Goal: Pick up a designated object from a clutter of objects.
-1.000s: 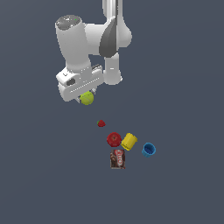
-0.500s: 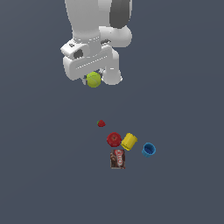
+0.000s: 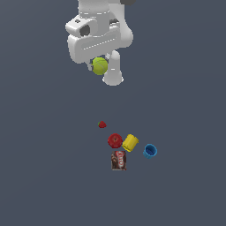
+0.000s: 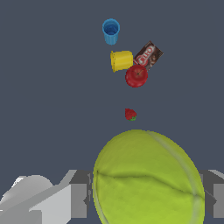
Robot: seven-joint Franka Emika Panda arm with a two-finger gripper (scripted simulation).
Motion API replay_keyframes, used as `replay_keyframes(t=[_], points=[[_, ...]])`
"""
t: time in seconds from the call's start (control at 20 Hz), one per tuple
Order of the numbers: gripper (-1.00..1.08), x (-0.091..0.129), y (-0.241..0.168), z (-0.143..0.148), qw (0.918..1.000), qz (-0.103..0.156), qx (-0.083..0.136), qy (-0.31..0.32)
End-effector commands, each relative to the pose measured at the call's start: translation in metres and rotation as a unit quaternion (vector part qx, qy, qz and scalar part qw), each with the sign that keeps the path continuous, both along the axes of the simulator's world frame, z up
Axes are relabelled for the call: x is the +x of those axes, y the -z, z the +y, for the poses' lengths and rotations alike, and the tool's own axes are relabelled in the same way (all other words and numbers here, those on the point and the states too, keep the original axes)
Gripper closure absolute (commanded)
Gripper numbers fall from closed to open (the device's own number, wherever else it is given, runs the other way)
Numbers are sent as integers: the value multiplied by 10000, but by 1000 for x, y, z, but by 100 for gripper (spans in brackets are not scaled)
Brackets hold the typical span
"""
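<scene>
The tool (image 3: 99,67), clenched on the yellow-green ball (image 3: 100,65), has risen higher above the bench (image 3: 44,167) than before. The blue cup (image 3: 150,151) and yellow cup (image 3: 130,143) look empty.

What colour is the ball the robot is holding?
Yellow-green, like a tennis ball, with a curved seam line. The wrist view shows it best.

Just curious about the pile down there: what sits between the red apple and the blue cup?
The yellow cup, lying on its side, sits between the red apple and the blue cup; the exterior view shows it best.
</scene>
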State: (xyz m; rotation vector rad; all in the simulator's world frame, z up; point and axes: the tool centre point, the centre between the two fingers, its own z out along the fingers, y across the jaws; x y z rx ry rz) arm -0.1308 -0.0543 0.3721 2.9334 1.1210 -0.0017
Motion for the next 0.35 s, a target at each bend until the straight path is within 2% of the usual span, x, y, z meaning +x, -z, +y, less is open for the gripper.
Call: replay_keyframes(t=[0.0,0.3], points=[[108,-2,-9,4,10000,-2,4,1],[108,-2,-15,7,10000,-2,6,1]])
